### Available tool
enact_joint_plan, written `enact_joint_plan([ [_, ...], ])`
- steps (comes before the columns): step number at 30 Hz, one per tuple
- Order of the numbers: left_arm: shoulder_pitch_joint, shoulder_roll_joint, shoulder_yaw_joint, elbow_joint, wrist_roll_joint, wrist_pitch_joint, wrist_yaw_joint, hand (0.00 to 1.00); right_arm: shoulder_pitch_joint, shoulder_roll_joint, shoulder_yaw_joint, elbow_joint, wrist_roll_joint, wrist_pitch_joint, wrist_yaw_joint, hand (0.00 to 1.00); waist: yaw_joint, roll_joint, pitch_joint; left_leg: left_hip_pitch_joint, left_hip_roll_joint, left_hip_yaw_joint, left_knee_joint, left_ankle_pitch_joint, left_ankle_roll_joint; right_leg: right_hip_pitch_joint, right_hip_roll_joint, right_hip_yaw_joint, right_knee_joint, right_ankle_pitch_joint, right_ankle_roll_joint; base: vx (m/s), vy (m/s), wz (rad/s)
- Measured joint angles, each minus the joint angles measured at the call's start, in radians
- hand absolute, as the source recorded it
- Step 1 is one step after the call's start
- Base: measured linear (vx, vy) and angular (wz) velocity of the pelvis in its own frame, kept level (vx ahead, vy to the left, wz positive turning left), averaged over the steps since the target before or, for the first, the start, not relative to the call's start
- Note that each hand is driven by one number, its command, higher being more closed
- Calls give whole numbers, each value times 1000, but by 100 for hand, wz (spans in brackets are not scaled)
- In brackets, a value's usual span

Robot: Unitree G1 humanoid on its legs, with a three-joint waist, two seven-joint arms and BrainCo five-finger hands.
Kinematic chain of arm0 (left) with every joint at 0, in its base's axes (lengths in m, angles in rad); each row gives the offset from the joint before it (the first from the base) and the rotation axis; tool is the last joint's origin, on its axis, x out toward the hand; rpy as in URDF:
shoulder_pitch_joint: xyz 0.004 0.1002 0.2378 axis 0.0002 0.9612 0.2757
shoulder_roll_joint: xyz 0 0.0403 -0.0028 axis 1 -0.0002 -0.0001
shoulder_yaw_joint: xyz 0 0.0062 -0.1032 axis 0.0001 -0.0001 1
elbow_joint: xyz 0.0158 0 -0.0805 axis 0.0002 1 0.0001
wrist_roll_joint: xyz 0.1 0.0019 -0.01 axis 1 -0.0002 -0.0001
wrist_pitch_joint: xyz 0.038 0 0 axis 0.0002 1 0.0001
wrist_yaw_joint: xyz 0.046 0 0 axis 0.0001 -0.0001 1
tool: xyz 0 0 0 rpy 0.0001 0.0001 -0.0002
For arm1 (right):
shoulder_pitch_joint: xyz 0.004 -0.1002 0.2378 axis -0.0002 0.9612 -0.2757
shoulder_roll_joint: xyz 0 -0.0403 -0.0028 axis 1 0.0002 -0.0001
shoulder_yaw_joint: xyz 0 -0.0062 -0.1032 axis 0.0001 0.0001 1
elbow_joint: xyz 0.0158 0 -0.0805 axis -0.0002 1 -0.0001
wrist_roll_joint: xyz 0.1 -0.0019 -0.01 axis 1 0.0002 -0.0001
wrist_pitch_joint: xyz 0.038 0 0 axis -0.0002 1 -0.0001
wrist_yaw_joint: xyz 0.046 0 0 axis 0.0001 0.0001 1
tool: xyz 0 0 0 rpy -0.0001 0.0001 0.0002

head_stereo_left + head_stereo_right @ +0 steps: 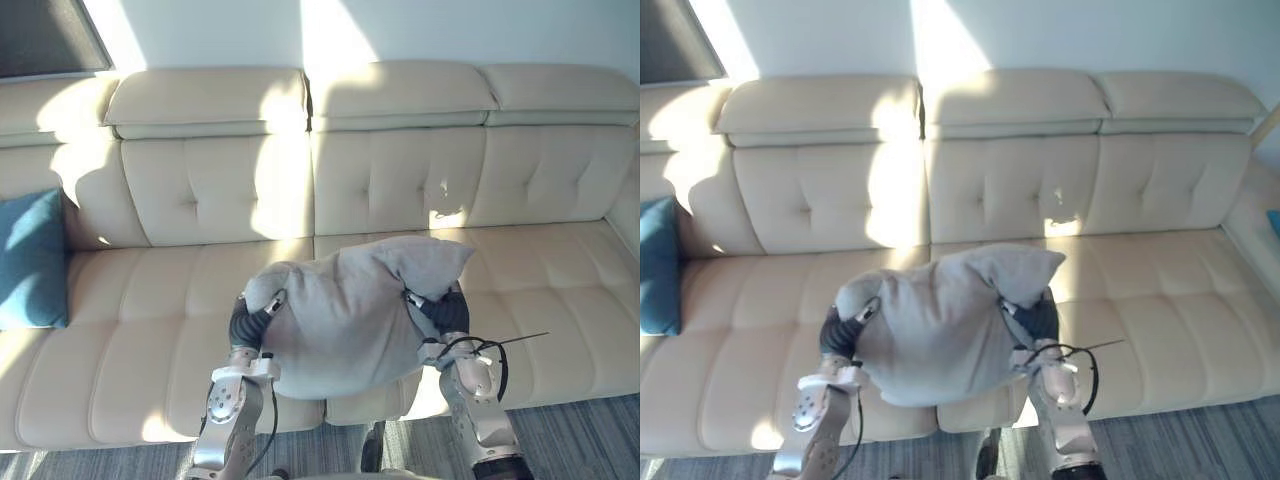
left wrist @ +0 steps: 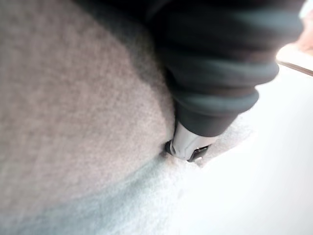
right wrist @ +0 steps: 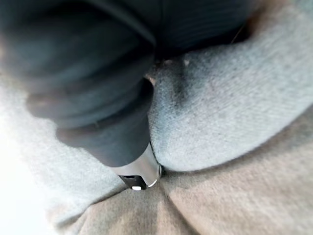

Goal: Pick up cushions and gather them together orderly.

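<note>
Hands: my left hand (image 1: 250, 320) and right hand (image 1: 445, 312) sink into the grey cushion (image 1: 345, 315); both are mostly curled.
Risk: a slack squeeze could drop it short of the blue cushion (image 1: 30, 258).

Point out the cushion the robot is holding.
The grey cushion, squeezed between the left hand and right hand before the middle of the sofa. The teal cushion leans untouched at the sofa's left end.
</note>
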Motion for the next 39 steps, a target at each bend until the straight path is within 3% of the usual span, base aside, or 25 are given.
enact_joint_plan([
  [5,-288,28,53,81,35,-20,142,100,-319,17,1,147,4,-2,-88,100,30,6,69,-111,-7,-4,-1,52,1,-120,-14,-6,25,40,-13,-184,-12,9],
  [9,-557,93,61,147,78,-43,267,100,-513,17,-16,148,9,-4,-174,100,60,5,110,-224,-1,5,17,78,-4,-254,-26,2,92,45,-23,-179,-19,0],
  [13,-847,167,55,278,127,-63,349,100,-751,10,-81,204,7,-32,-252,100,58,7,150,-316,-6,1,12,122,-8,-367,-36,1,139,51,-35,-113,-27,5],
  [22,-1325,251,68,627,136,-57,368,100,-1185,-69,-175,479,1,-57,-363,100,38,26,276,-453,-11,-22,-61,209,-17,-532,-36,-11,139,93,-61,-44,-11,5],
  [28,-1431,259,120,668,138,-44,368,100,-1289,-67,-199,514,11,-58,-381,100,40,26,334,-546,-11,-14,-48,211,-17,-631,-37,2,152,104,-68,-13,3,0],
  [29,-1446,261,131,668,138,-43,368,0,-1310,-67,-200,514,11,-59,-386,0,40,25,336,-577,-11,-3,-34,210,-18,-658,-39,8,157,104,-68,0,0,0],
  [34,-1497,261,210,661,137,-48,371,0,-1369,-69,-228,486,18,-83,-405,0,44,25,342,-662,-8,13,1,204,-24,-740,-43,23,176,105,-67,2,7,-1],
  [39,-1482,261,269,656,123,-51,364,0,-1371,-96,-233,451,17,-85,-407,0,45,25,342,-668,0,35,13,199,-23,-746,-39,29,185,104,-67,12,-2,-2],
])
